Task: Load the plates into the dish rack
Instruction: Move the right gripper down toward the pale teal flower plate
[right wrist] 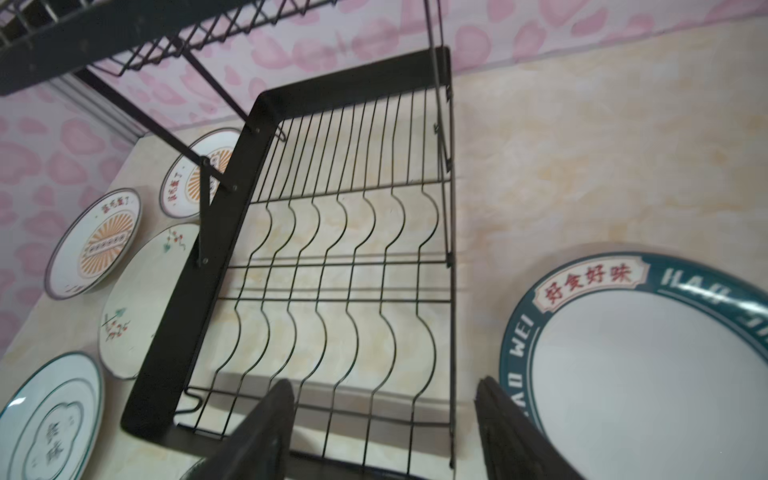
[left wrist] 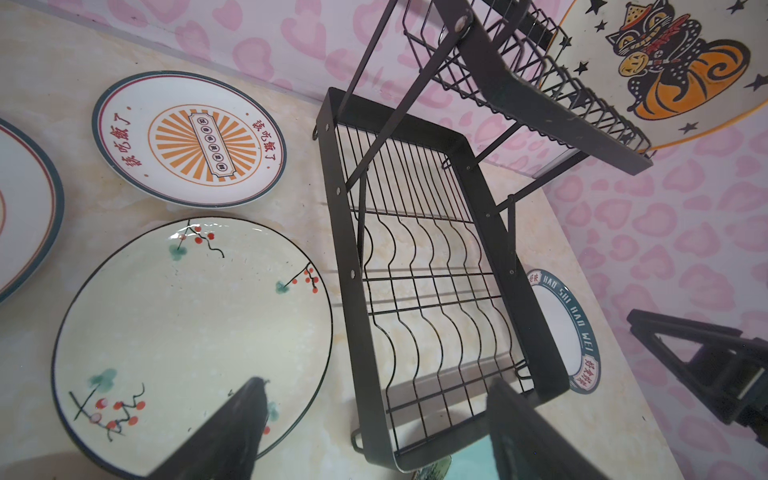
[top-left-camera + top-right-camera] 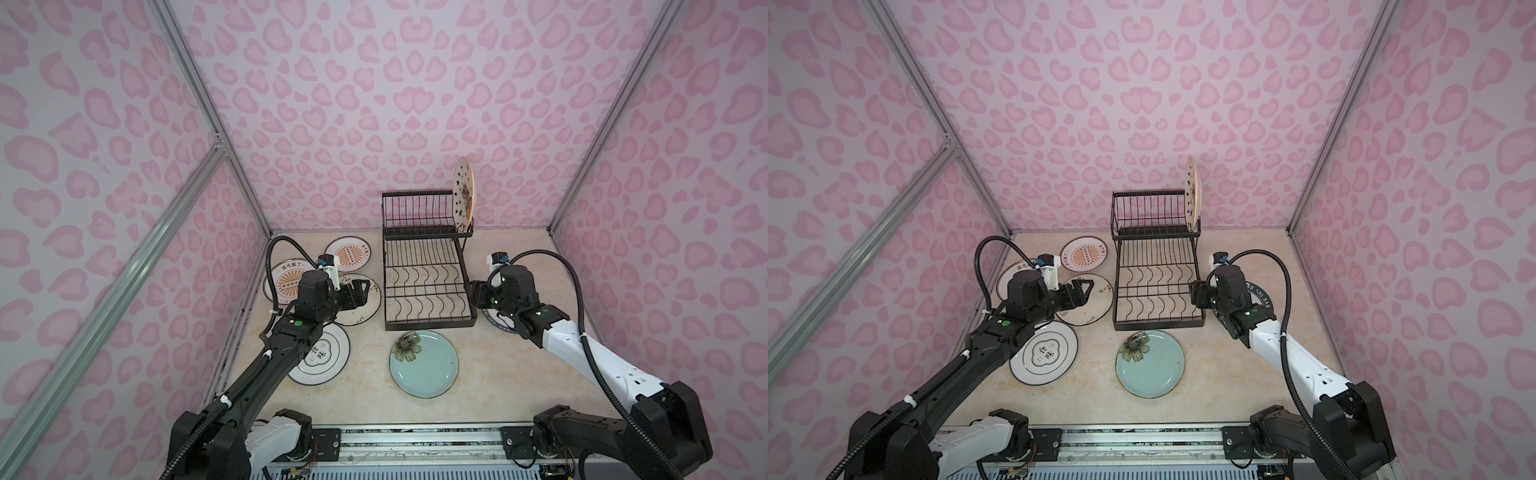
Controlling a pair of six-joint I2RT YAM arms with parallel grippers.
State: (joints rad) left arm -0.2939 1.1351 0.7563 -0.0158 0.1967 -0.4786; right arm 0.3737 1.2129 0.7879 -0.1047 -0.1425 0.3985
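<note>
The black wire dish rack (image 3: 430, 325) (image 3: 1158, 322) stands at the back centre. A star-and-cat plate (image 3: 464, 195) (image 2: 681, 62) stands upright at the right end of its raised basket. My left gripper (image 3: 361, 286) (image 2: 376, 382) hovers open over the cream branch plate (image 3: 368, 309) (image 2: 187, 324), holding nothing. My right gripper (image 3: 473, 293) (image 1: 384, 381) is open and empty at the rack's right side, above the navy-lettered plate (image 3: 1256, 291) (image 1: 644, 374), which the arm partly hides.
Two orange-sunburst plates (image 3: 348, 255) (image 3: 284, 282) lie flat at the back left. The green-ringed emblem plate (image 3: 322, 357) lies under the left arm. A teal flower plate (image 3: 424, 363) lies in front of the rack. Pink patterned walls close three sides.
</note>
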